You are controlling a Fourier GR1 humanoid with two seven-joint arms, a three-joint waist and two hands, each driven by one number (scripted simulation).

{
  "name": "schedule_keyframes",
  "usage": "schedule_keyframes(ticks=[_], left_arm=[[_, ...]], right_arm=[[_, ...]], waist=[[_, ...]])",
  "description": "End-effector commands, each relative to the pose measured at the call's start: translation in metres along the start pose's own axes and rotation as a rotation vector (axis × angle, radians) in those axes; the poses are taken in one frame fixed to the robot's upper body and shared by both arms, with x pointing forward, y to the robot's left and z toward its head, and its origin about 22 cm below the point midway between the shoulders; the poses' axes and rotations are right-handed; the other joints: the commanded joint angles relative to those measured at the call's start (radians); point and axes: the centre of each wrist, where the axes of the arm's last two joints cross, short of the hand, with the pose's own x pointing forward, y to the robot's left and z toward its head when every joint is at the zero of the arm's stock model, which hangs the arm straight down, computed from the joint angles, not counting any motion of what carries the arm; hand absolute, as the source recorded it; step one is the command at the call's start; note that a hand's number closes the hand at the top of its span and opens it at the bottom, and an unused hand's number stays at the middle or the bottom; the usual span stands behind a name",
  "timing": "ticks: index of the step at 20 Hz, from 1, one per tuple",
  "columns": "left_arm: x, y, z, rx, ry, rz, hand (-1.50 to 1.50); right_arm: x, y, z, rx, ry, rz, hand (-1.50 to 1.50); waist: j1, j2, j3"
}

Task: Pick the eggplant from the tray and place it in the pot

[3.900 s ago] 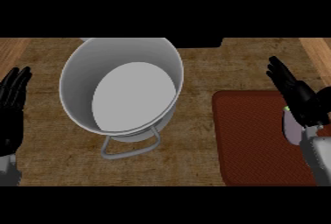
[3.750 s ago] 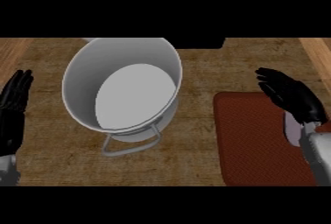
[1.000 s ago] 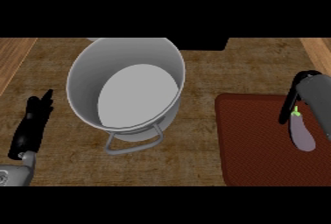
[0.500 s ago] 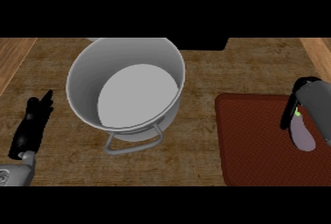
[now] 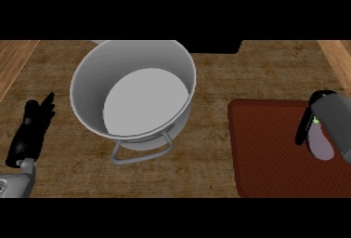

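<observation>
purple eggplant [image 5: 319, 145] under right hand [image 5: 303, 129]

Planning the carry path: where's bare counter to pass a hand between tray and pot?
Bare wooden counter lies between the large grey metal pot and the dark red rectangular tray, and behind the tray. Crowded at the tray's right edge: the right hand is just over the pale purple eggplant. The left hand rests left of the pot.

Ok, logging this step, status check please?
Right hand over tray, open above eggplant. Left hand open at left edge. Pot holds nothing, path to it unobstructed.
</observation>
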Motion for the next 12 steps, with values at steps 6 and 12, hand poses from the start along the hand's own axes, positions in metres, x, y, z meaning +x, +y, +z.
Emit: schedule_keyframes(ticks=[6,12], left_arm=[[0.007,0.002,-0.006,-0.006,0.009,0.012,0.0],[0.001,0.01,0.01,0.001,-0.003,-0.006,0.0]], right_arm=[[0.006,0.019,-0.014,0.027,0.055,-0.03,-1.5],[-0.014,0.02,-0.031,0.046,0.045,-0.026,-1.5]], waist=[[0.002,0.001,0.0],[0.003,-0.002,0.0]])
